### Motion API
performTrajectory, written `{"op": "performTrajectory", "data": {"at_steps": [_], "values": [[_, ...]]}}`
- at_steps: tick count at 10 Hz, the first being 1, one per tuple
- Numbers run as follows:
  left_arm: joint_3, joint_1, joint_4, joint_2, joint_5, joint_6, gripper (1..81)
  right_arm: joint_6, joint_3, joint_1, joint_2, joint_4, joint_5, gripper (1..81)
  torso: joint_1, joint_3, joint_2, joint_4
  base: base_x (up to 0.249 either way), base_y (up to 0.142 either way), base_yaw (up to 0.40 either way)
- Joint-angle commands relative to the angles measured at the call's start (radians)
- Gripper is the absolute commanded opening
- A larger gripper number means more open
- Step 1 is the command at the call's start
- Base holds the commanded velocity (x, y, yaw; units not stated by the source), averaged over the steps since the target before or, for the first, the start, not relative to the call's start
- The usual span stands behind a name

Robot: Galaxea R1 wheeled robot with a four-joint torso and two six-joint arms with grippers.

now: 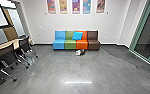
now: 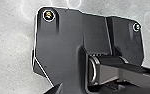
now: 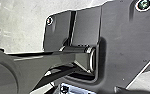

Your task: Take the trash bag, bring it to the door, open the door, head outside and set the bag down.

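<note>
I see the trash bag point(image 1: 79, 52) well ahead.
Couch point(image 1: 70, 44) beside it, chairs point(image 1: 6, 53) left; I can't tell if my fingers squeeze.

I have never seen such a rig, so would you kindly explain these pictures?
This is a wheeled robot with two arms. One camera sits high on it, looking forward and down; the others ride on its wrists, and the dark plate they see is the robot itself. Ahead is a colourful sofa with a blue pillow; chairs stand to the left. On the floor before the sofa lies a white-and-dark bundle, perhaps the trash bag. Whether anything is held, I cannot tell.
</note>
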Motion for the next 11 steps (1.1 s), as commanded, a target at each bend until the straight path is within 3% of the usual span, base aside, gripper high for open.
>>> {"op": "performTrajectory", "data": {"at_steps": [1, 11], "values": [[0.005, -0.046, 0.006, -0.012, 0.059, 0.007, 81.1, -0.005, 0.013, 0.029, -0.024, 0.009, -0.053, 81.1, 0.000, 0.000, 0.000, 0.000, 0.178, 0.000, 0.000], [0.005, -0.047, 0.007, -0.009, 0.059, 0.007, 81.1, -0.004, 0.009, 0.028, -0.021, 0.011, -0.053, 81.1, 0.000, 0.000, 0.000, 0.000, 0.190, 0.000, 0.000]]}}
